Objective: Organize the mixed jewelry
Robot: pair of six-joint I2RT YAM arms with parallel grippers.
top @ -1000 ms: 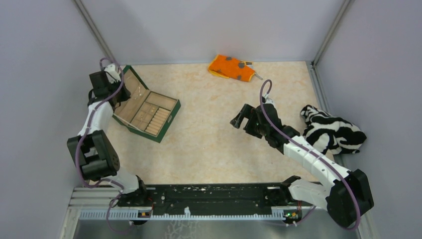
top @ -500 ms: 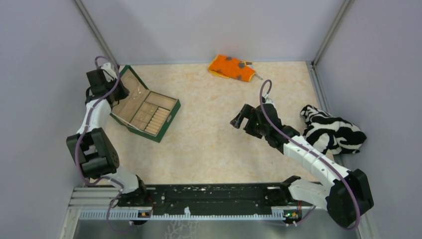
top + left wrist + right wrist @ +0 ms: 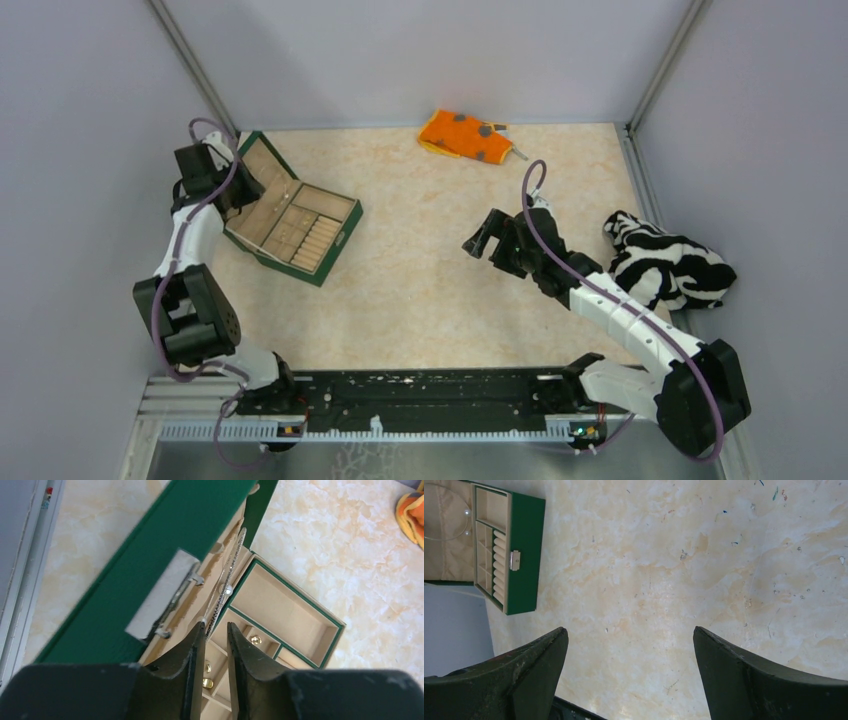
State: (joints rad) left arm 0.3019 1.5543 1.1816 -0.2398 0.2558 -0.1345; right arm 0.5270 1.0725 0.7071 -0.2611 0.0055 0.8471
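A green jewelry box lies open at the left, its lid tilted up. A thin silvery bangle hoop with pale beads rests against the lid's beige lining and runs down to my left fingertips; its beads also show in the right wrist view. Small gold pieces sit in the tray's compartments. My left gripper hovers at the lid's edge, jaws a narrow gap apart, with the tray visible between them. My right gripper is wide open and empty over bare table.
An orange grey-spotted cloth lies at the back centre. A black-and-white striped cloth lies by the right wall. Grey walls close in the left, back and right sides. The box is far left of my right gripper.
My left gripper has shifted slightly to the front and right by the box lid. The right arm has not moved.
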